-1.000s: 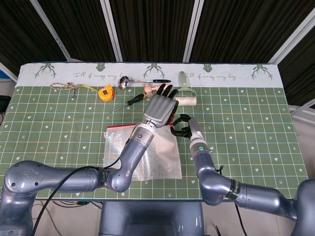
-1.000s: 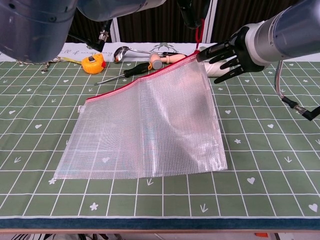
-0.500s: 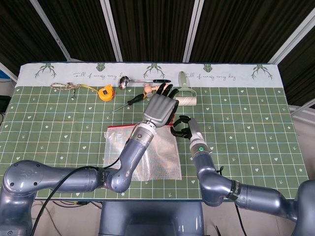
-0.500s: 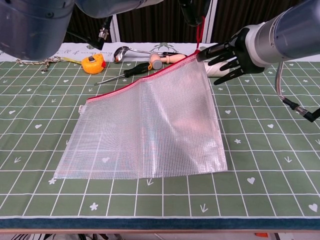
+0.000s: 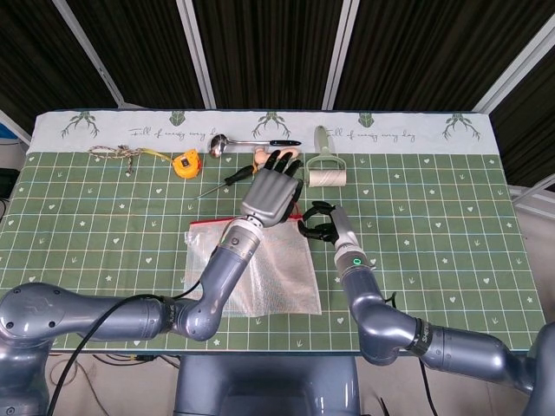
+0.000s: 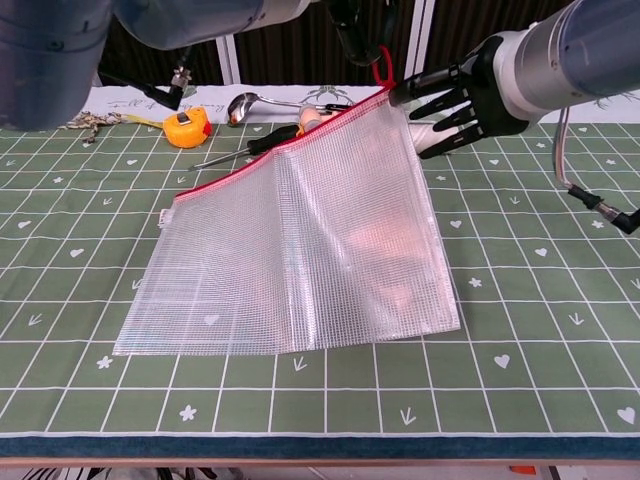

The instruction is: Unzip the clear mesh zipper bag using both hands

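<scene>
The see-through mesh bag (image 6: 300, 240) is lying on the green bench (image 5: 434, 225), near the front edge and in the middle. Its top right corner is being lifted up off the bench, so the red zipper edge is sloping up from left to right.

The right hand (image 6: 450, 100) is pinching that raised corner of the bag with its fingertips. Its other fingers are partly curled in.

The left hand (image 5: 270, 192) is hanging over the same corner. In the chest view, its dark fingers (image 6: 350, 22) are pinching the red zipper loop (image 6: 383, 68) right above the corner. In the head view, the rest of its fingers are pointing toward the back of the bench.

Behind the bag, other things are lying in a row. There is a screwdriver (image 6: 250, 146) just past the zipper edge, a yellow tape measure (image 5: 186, 163), a metal ladle (image 5: 247, 142), a small wooden toy (image 6: 325, 120), a roller (image 5: 325, 169) and a bit of rope (image 5: 117, 153) far to the left.
</scene>
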Action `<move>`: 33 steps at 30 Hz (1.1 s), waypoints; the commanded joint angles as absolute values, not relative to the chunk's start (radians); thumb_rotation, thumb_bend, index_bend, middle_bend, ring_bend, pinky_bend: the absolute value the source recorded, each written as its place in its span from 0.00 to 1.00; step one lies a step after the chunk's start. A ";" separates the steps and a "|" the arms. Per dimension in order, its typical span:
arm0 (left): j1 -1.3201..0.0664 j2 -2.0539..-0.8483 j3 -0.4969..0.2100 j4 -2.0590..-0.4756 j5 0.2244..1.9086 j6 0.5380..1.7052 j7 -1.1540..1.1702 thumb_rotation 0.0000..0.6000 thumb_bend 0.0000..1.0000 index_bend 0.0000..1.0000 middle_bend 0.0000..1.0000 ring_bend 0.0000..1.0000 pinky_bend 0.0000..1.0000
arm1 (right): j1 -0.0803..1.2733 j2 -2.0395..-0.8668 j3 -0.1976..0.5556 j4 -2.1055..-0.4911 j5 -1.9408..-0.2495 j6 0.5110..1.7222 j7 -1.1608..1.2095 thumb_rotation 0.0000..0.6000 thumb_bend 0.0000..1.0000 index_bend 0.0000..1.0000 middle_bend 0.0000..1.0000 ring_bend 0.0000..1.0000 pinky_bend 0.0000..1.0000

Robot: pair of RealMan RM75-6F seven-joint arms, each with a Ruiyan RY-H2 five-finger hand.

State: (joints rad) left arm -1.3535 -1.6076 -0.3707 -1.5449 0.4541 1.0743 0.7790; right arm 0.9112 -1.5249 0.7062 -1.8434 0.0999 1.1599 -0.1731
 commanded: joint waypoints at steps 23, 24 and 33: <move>-1.286 -1.551 -0.322 -1.586 0.462 1.092 0.768 1.00 0.46 0.61 0.15 0.00 0.00 | 0.891 -1.464 0.794 -1.908 0.207 1.120 -0.085 1.00 0.54 0.65 0.18 0.07 0.27; -1.283 -1.550 -0.321 -1.588 0.462 1.092 0.766 1.00 0.46 0.61 0.15 0.00 0.00 | 0.890 -1.462 0.796 -1.907 0.207 1.120 -0.082 1.00 0.54 0.65 0.18 0.07 0.27; -1.260 -1.523 -0.311 -1.627 0.467 1.099 0.758 1.00 0.46 0.61 0.14 0.00 0.00 | 0.884 -1.456 0.799 -1.903 0.200 1.137 -0.051 1.00 0.55 0.66 0.19 0.07 0.27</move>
State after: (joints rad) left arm -1.2617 -1.5251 -0.3127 -1.6248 0.4665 1.0975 0.7589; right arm 0.8851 -1.4569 0.7987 -1.9023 0.1995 1.1358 -0.0518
